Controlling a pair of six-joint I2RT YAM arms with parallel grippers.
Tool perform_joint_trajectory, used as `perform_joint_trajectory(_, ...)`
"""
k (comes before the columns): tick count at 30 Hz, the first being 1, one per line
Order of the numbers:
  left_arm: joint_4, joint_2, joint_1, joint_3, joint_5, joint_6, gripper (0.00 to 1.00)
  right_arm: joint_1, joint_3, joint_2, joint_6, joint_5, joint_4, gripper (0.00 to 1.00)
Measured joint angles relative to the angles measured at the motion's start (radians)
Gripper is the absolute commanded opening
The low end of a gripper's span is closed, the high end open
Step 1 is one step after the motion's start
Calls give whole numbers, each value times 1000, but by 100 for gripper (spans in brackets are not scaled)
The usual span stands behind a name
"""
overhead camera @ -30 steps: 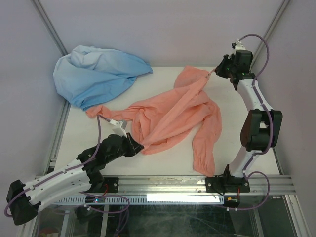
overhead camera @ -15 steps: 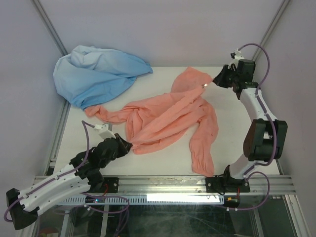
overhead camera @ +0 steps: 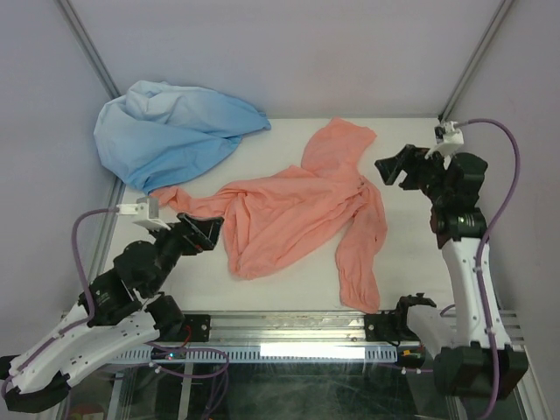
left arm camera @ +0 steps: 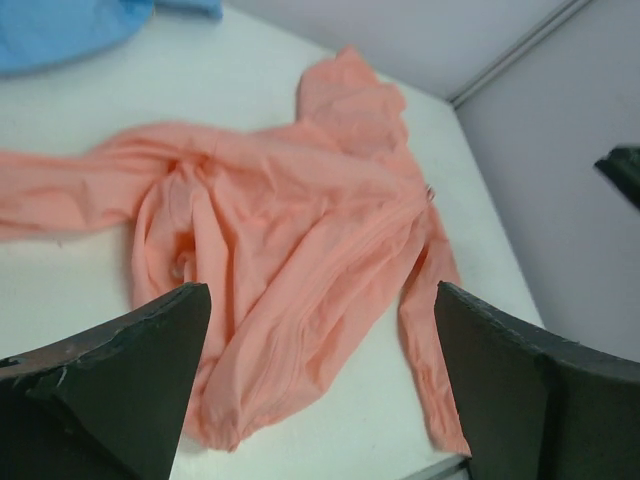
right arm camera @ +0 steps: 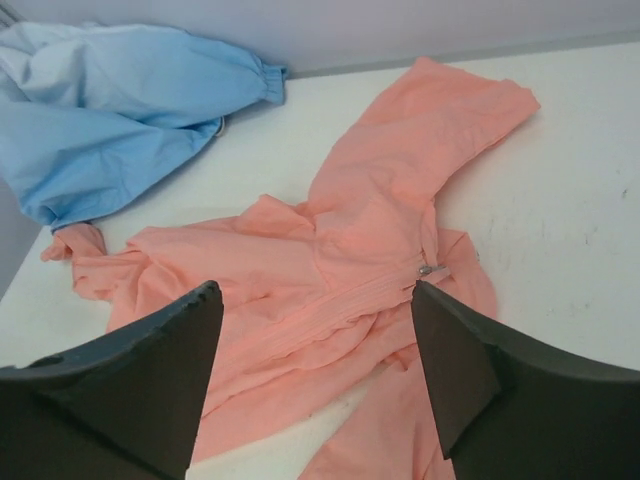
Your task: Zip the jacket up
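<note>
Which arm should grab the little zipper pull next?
Probably the right. The right gripper hovers open by the hood end of the jacket, where the zipper pull lies. The left gripper is open too, but across the jacket from it.

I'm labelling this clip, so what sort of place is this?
Likely a robotics lab cell: a left arm and right arm bolted to a metal rail, at a white table walled by plain grey panels.

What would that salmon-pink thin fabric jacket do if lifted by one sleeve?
The salmon-pink thin fabric jacket would probably droop and trail, since it lies crumpled in soft folds. It looks light: the cloth is thin and lies flat on the white table. Pushed, it would likely bunch up rather than slide whole.
</note>
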State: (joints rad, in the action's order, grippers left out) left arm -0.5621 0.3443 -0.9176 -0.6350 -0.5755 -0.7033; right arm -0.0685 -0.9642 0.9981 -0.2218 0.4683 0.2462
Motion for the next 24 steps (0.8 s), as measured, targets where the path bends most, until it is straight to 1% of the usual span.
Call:
perform_joint_trajectory(1, 13, -8, 0, -27, -10, 35, 99, 0, 23, -57, -5, -11, 1, 99)
perform_joint_trajectory(4, 72, -34, 0, -81, -47, 148, 99, 0, 97, -233, -11, -54, 4, 99)
perform_joint_trajectory(6, 119, -52, 0, -90, -67, 218, 99, 0, 143, -338, -14, -87, 6, 100)
perform_joint_trajectory(8, 165, -71, 0, -89, -93, 285, 99, 0, 185, -433, -18, -120, 7, 99)
perform_joint_trajectory(11, 217, -97, 0, -79, -126, 348, 99, 0, 243, -532, -18, -158, 5, 100)
perform_joint_trajectory(15, 241, -149, 0, -40, -158, 370, 99, 0, 323, -613, -21, -209, -1, 99)
perform_joint_trajectory(20, 240, -197, 0, -14, -191, 372, 99, 0, 357, -632, -31, -271, -1, 100)
perform_joint_trajectory(24, 241, -203, 0, -13, -210, 372, 99, 0, 357, -639, -34, -291, -1, 99)
